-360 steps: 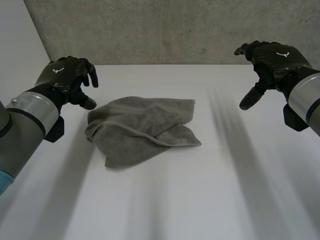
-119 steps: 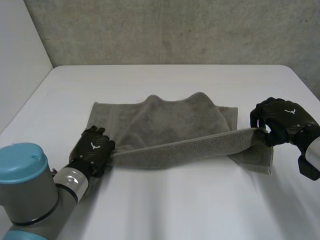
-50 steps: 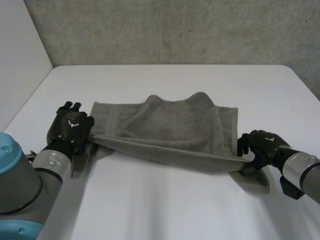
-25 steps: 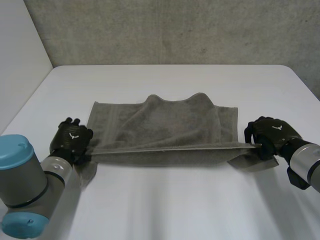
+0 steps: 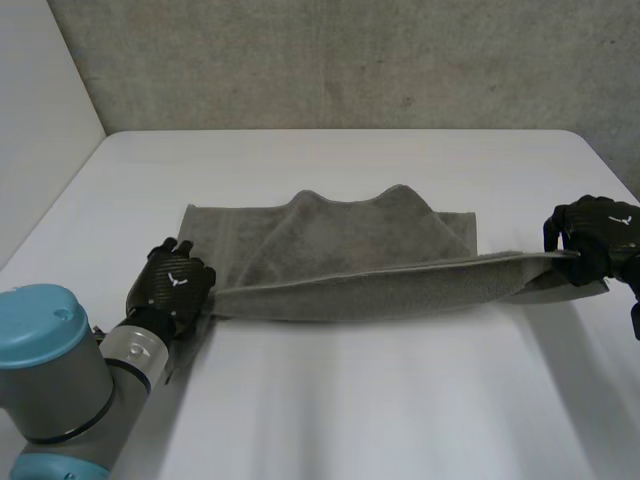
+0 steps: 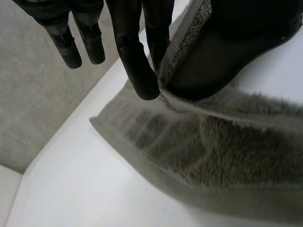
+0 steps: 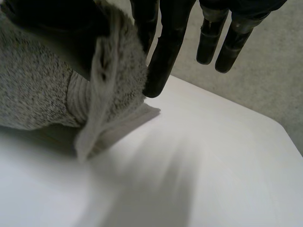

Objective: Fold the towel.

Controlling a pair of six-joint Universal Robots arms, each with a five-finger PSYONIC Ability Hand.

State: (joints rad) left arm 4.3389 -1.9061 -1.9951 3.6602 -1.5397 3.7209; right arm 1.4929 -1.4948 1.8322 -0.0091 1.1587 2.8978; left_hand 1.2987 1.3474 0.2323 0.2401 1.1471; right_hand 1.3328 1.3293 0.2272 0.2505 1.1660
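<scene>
A grey towel [image 5: 340, 245] lies spread across the middle of the white table [image 5: 340, 400], its near edge lifted and pulled taut between both hands. My left hand [image 5: 172, 288] is shut on the towel's near left corner; in the left wrist view the thumb [image 6: 227, 52] pinches the hem [image 6: 182, 52] against the fingers [image 6: 137, 61]. My right hand [image 5: 592, 236] is shut on the near right corner, close to the table's right edge. In the right wrist view the cloth [image 7: 109, 75] is pinched against the fingers [image 7: 163, 52], and a loose corner [image 7: 118, 125] hangs to the table.
A grey concrete wall [image 5: 340, 60] runs behind the table's far edge. My left arm [image 5: 60, 370] rises at the near left. Bare white tabletop lies in front of the towel.
Both hands have carried the towel's near edge away from me and stretched it wider. The right hand moved out to the right and the left hand shifted slightly right.
</scene>
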